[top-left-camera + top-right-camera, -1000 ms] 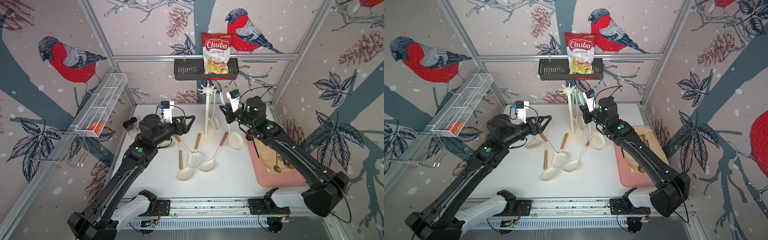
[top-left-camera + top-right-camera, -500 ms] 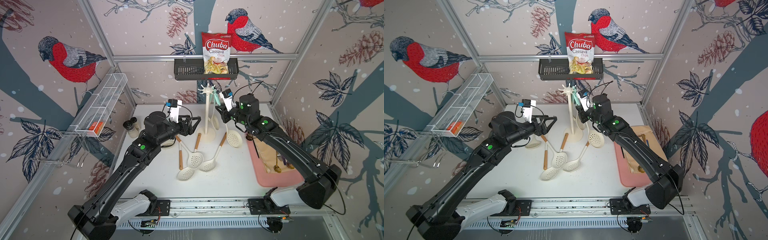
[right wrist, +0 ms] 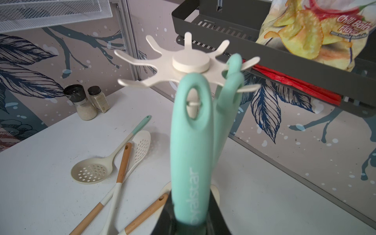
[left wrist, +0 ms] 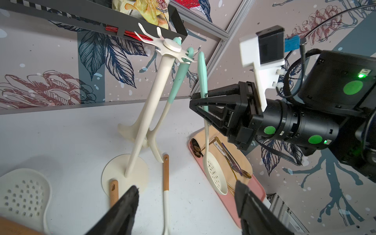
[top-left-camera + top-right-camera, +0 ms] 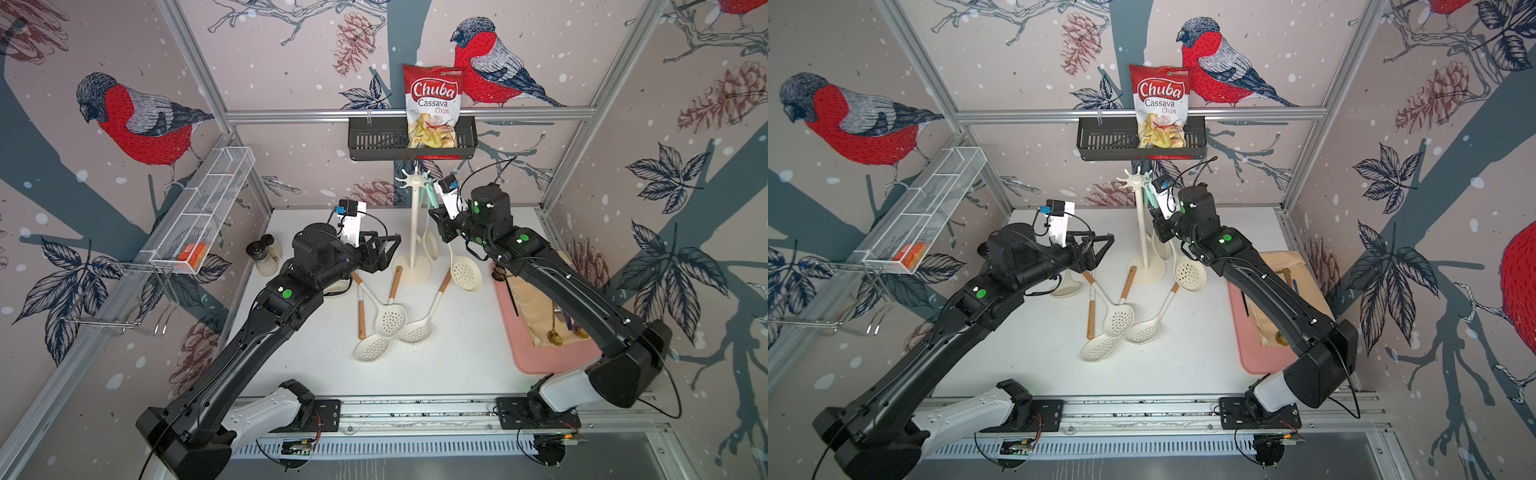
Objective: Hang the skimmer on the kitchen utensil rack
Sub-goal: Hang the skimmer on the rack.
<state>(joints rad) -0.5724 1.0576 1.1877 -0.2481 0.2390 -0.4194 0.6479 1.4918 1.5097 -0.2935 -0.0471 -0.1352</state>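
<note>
Right claw point(image 4: 200, 97) is closed tight on the mint-green handle of the skimmer point(image 4: 201, 71), on the lower part of that handle. The skimmer hangs almost upright, its cream head with many holes points down, and its top end with the oval hole is raised to the height of the star top. This top end is just beside one short hook arm of the kitchen utensil rack point(image 4: 146, 114). In the right wrist view the hole lies in front of the rack, but I cannot tell if a hook arm passes through it.

The rack stands upright on its round base at the back middle of the white surface point(image 5: 457, 353), under the black basket point(image 5: 374, 141) that holds a bag of chips point(image 5: 432, 108). Two other mint-handled utensils hang from hooks of the rack, close to the held skimmer.

Left claw point(image 5: 392, 251) is opened wide and holds nothing. It hovers above the surface, on the left side of the rack base and near to it, and it points toward the pole.

Three wooden-handled skimmers point(image 5: 390, 318) lie on the surface in front of the rack, with their handles crossing or touching. Two shakers point(image 5: 262, 253) stand at the back left corner. A pink tray point(image 5: 540, 357) lies on the right side, partly under the right arm.
</note>
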